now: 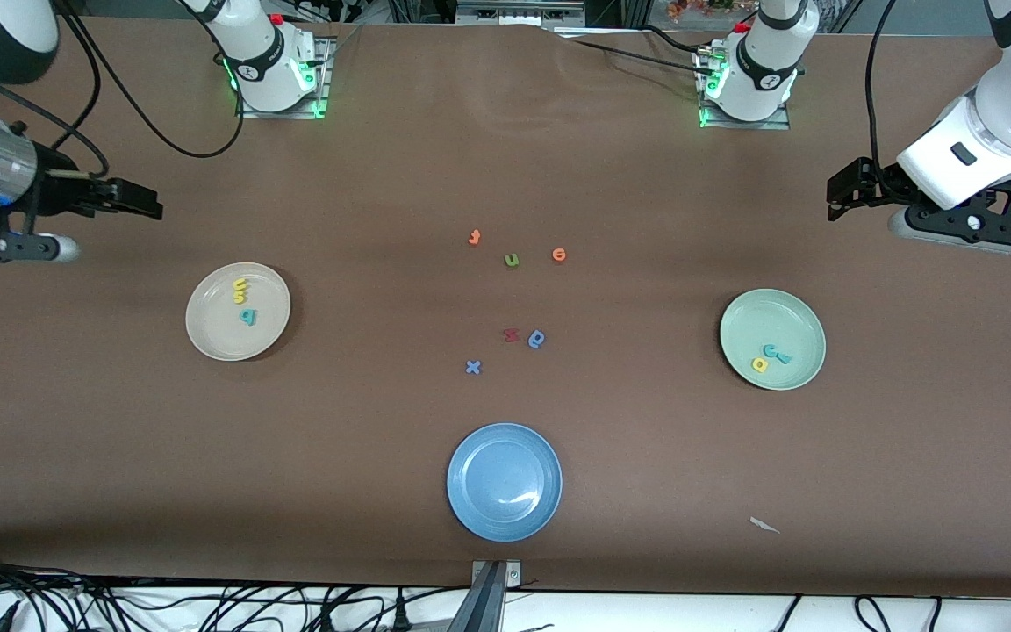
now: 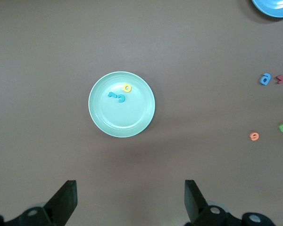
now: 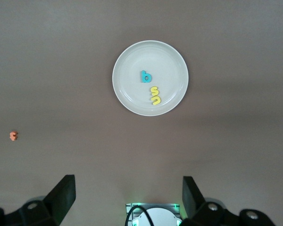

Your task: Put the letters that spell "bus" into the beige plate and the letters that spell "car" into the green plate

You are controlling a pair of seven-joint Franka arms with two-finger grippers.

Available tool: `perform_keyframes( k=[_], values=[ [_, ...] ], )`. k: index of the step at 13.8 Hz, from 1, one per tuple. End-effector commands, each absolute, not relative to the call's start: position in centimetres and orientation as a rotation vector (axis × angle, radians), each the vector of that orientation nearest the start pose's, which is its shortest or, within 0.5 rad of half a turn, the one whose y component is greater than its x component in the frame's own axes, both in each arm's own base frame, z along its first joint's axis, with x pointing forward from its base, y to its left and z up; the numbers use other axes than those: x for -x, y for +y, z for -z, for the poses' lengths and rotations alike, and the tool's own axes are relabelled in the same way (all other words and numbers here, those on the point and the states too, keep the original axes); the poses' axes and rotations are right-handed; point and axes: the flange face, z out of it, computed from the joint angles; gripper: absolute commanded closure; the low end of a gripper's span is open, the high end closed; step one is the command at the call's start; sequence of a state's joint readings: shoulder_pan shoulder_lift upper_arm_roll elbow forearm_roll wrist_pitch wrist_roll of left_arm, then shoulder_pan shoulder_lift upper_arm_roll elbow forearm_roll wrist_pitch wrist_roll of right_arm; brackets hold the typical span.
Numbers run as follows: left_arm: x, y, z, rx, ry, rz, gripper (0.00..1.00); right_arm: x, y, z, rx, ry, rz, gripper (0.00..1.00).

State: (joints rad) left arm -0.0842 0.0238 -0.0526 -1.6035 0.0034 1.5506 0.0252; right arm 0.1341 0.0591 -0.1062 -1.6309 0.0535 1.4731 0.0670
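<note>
The beige plate point(image 1: 216, 335) point(image 3: 132, 96) lies toward the right arm's end of the table. In it are a teal b point(image 1: 247, 317) point(image 3: 145, 76), a yellow s point(image 3: 154, 90) and a yellow u point(image 3: 155, 100). The green plate point(image 1: 791, 318) point(image 2: 106, 120) lies toward the left arm's end and holds a yellow a point(image 1: 760, 363) point(image 2: 127, 87) and two teal letters point(image 1: 777, 354) point(image 2: 119, 97) side by side. My right gripper point(image 1: 141, 200) point(image 3: 127, 195) hangs open and empty over bare table beside the beige plate. My left gripper point(image 1: 841, 193) point(image 2: 130, 197) hangs open and empty over bare table beside the green plate.
A blue plate point(image 1: 479, 513) sits mid-table near the front camera. Loose letters lie in the middle: two orange ones point(image 1: 474, 237) point(image 1: 559, 254), an olive u point(image 1: 512, 260), a red one point(image 1: 511, 334), a blue one point(image 1: 537, 338) and a blue x point(image 1: 472, 367).
</note>
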Motion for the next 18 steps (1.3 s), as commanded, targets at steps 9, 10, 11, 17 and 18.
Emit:
perform_keyframes(
  k=[9,10,11,17,18],
  values=[
    [-55.49,-7.76,-59.95,3.096,0.264,-0.126,0.0,-55.53,3.06,-58.42,3.104,0.022,-0.222,0.0],
    [-55.49,-7.76,-59.95,3.096,0.266,-0.126,0.0,-55.39,3.14,-58.41,3.104,0.021,-0.238,0.0],
    [-55.49,-7.76,-59.95,3.096,0.264,-0.126,0.0,-55.32,3.14,-58.36,3.103,0.021,-0.248,0.0],
    [-55.49,-7.76,-59.95,3.096,0.264,-0.126,0.0,-55.28,2.71,-58.18,3.096,0.016,-0.269,0.0],
    [-55.49,-7.76,-59.95,3.096,0.264,-0.126,0.0,-55.28,2.69,-58.18,3.097,0.006,-0.268,0.0]
  ],
)
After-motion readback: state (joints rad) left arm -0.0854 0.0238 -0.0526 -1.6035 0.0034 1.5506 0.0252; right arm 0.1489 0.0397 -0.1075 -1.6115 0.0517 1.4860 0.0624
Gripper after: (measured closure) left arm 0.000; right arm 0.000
